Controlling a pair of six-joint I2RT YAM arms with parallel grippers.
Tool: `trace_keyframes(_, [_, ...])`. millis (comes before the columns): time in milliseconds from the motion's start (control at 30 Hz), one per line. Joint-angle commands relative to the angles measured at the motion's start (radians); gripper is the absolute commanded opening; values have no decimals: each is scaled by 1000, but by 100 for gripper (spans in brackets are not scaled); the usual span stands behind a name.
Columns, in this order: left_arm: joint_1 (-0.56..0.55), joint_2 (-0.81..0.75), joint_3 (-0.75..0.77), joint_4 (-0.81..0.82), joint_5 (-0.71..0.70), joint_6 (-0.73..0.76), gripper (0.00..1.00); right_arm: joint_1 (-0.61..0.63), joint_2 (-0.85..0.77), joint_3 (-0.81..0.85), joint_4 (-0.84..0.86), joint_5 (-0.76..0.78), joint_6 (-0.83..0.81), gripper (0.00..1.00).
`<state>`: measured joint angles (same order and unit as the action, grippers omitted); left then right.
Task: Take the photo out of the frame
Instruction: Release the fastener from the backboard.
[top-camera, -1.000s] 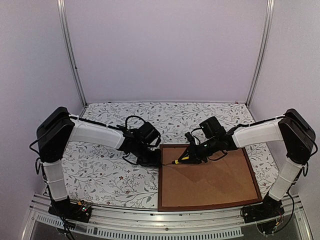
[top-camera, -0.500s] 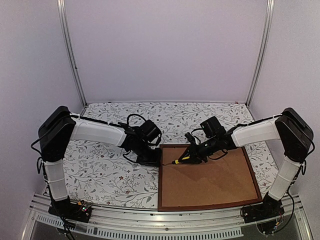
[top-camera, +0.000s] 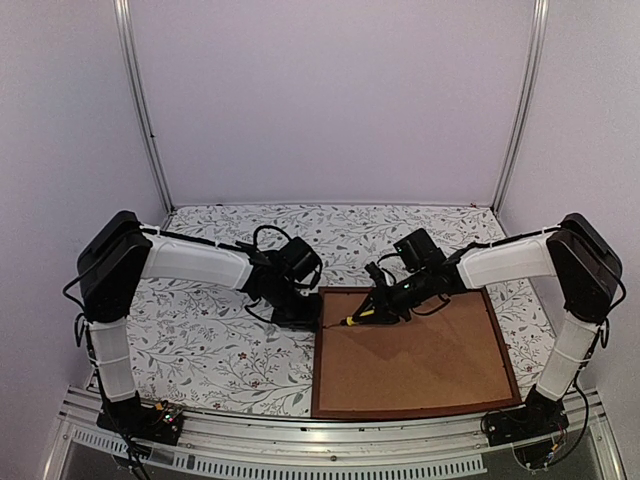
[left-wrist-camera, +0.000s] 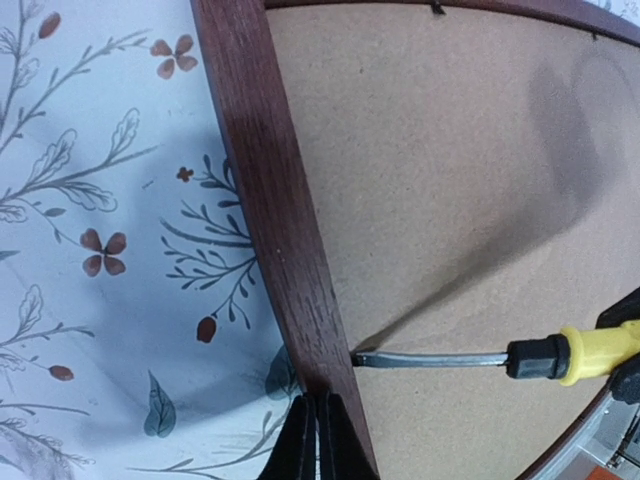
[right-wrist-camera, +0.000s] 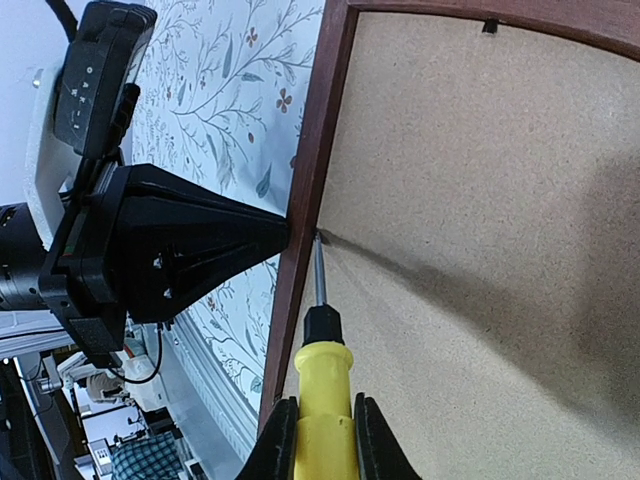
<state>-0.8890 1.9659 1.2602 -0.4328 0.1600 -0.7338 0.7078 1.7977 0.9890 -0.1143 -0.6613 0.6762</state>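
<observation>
My left gripper (left-wrist-camera: 318, 436), fingers pinched together, butted the frame (top-camera: 317, 372) from outside its left rail to brace it. It had closed up and nudged in over the last second. Right gripper (right-wrist-camera: 322, 440) clamped the screwdriver (right-wrist-camera: 322, 385), tip wedged at that rail's inner edge to pry the backing board (top-camera: 415, 360). The photo sat hidden underneath, lower right.

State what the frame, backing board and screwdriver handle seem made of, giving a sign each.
The frame looks like wood: dark reddish-brown, faint grain. The backing board seems fibreboard: matt tan, speckled. The screwdriver handle is probably plastic: glossy yellow.

Top view high; wrist views close (sharing frame (left-wrist-camera: 290, 250) edge).
</observation>
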Motion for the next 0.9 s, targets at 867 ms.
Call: trace_keyframes(867, [-25, 35, -177, 290, 81, -29, 0, 235, 142, 396, -288, 243, 98, 0])
